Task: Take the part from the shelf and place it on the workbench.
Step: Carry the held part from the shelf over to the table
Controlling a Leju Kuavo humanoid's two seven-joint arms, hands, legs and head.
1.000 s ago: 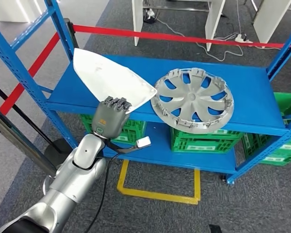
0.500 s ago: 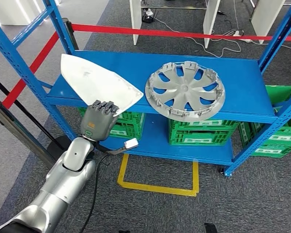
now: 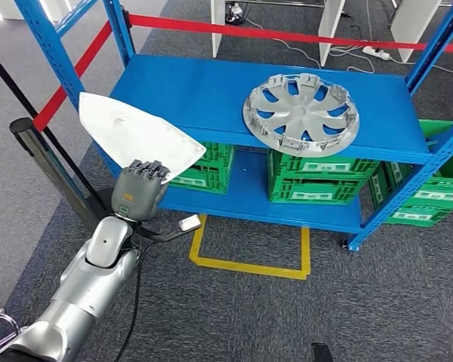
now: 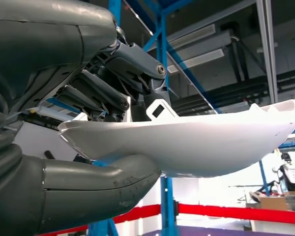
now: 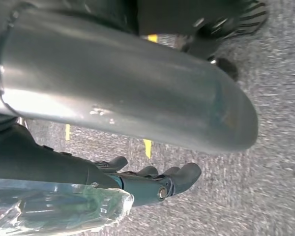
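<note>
My left hand (image 3: 137, 190) holds the white part (image 3: 134, 137) by its near edge, at about ten o'clock from me. It is off the blue shelf (image 3: 213, 98) now, which has slid away as I turn. My right hand (image 5: 153, 182) hangs down, fingers loose, holding nothing. Next I need the bench.

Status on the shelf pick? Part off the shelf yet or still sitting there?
Done: the white part is off the blue shelf, held out past its front left corner. In hand: the left hand grips the part's near edge, thumb below and fingers above. Left: carry it to the workbench and set it down. The silver wheel cover lies on the shelf.
</note>
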